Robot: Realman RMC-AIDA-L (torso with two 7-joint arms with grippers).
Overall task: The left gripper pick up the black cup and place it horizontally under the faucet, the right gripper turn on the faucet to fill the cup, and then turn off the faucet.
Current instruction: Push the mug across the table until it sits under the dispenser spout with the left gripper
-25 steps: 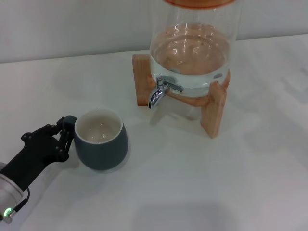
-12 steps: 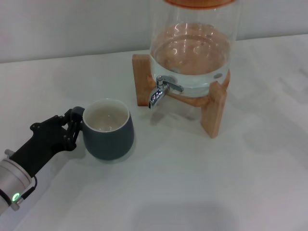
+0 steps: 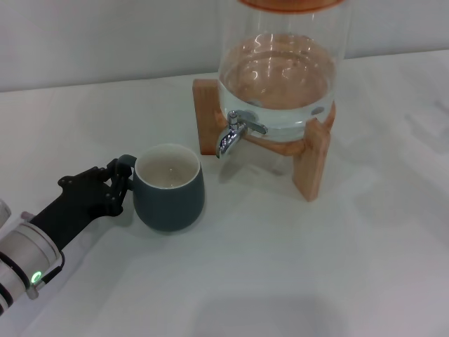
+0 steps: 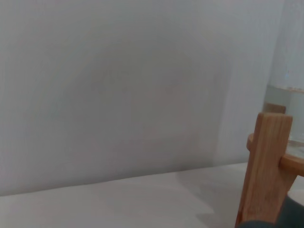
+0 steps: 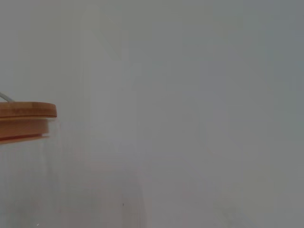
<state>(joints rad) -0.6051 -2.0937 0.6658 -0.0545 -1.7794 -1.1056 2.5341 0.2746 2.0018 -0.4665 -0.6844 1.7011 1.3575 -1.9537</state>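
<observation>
One arm at work: left gripper [image 3: 121,181] low on the white table [image 3: 295,281], reaching in from the near left, fingers clamped on the small loop handle of the black cup [image 3: 169,187]. Cup upright, cream inside showing, no water visible in it, base on or just above the tabletop — couldn't tell which. Sat near the faucet [image 3: 230,135] but short of it: nearer the robot and to the left of the spout, not under it. Chrome spout curved down, lever pointing back toward the glass jar [image 3: 280,70]. Jar partly filled with water, seated on a wooden stand [image 3: 309,158], behind and to the right of the cup. Green light lit on the white-grey arm segment [image 3: 24,256] behind the black wrist. Left wrist view: only a wooden stand leg [image 4: 265,166], a strip of jar glass beside it, a dark sliver at the frame edge, plain wall beyond. Right wrist view: just the jar's wooden lid [image 5: 26,118] with glass below it against the wall. Right gripper nowhere in any view, but its fingers are open.
</observation>
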